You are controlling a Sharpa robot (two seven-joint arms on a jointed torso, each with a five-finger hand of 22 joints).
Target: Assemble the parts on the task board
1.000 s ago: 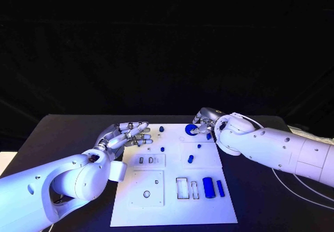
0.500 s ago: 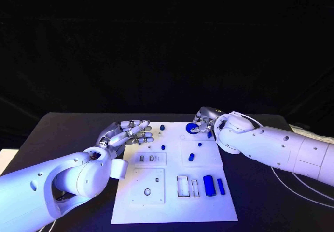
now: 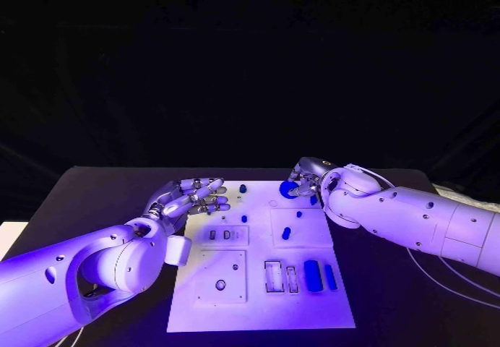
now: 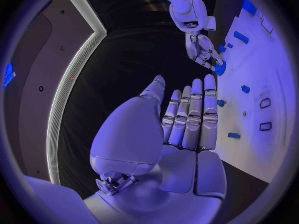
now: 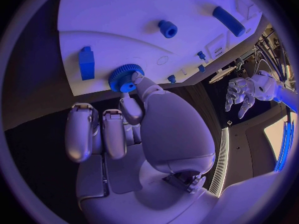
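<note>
The white task board (image 3: 261, 303) lies in the middle of the black table. My right hand (image 3: 305, 179) is at the board's far right corner and pinches a blue gear (image 3: 287, 189) that sits against the board; the right wrist view shows fingertips (image 5: 142, 83) on the gear (image 5: 124, 78). Over the board's far left edge hovers my left hand (image 3: 194, 199), fingers stretched out and holding nothing; the left hand (image 4: 187, 119) points across the table at the gear (image 4: 221, 67). Small blue parts (image 3: 285, 233) stand mid-board. Two long blue parts (image 3: 313, 275) lie near right.
A blue block (image 5: 86, 63) stands right beside the gear near the board's edge, and a small round blue part (image 5: 167, 29) stands further in. Recessed slots (image 3: 273, 276) lie on the board's near half. A white cable (image 3: 438, 278) runs along the table's right side.
The whole view has shifted a little. Both hands keep their places over the board, and the right hand still holds the gear.
</note>
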